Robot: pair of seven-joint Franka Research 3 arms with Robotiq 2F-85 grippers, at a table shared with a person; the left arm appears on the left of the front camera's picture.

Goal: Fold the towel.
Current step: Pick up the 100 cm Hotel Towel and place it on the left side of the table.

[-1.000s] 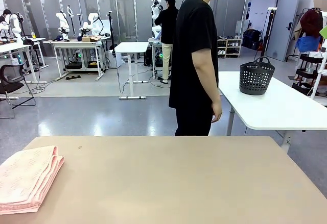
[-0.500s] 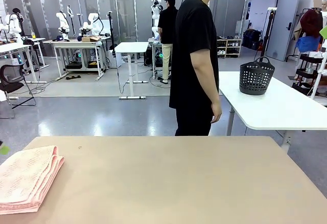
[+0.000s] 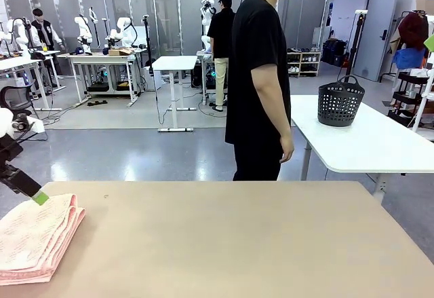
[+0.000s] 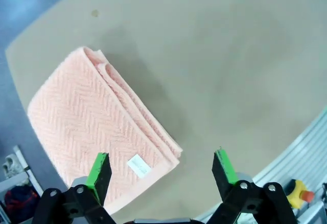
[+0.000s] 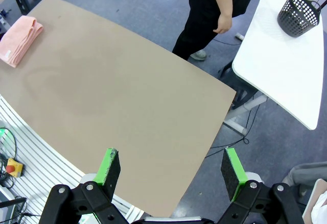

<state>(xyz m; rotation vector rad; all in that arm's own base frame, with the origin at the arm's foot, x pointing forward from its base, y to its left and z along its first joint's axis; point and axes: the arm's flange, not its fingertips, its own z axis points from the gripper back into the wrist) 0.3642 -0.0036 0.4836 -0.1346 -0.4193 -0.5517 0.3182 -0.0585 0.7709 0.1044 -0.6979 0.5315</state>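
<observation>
Towel [image 4: 97, 132] lies folded at table [image 3: 237, 244] left edge, tag up. Left gripper [image 4: 161, 170] hovers above it, jaws wide, holding nothing. Right gripper [image 5: 171, 175] high over table, jaws wide, nothing held. Person [image 3: 261, 81] stands at far side.

The tan table [image 3: 237, 237] lies bare across middle and right; the folded towel [image 3: 34, 237] occupies its near-left corner.

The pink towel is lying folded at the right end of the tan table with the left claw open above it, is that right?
Not quite. The towel lies folded at the robot's left end of the tan table, as the front view shows. The rest holds: the left claw is open above it.
</observation>
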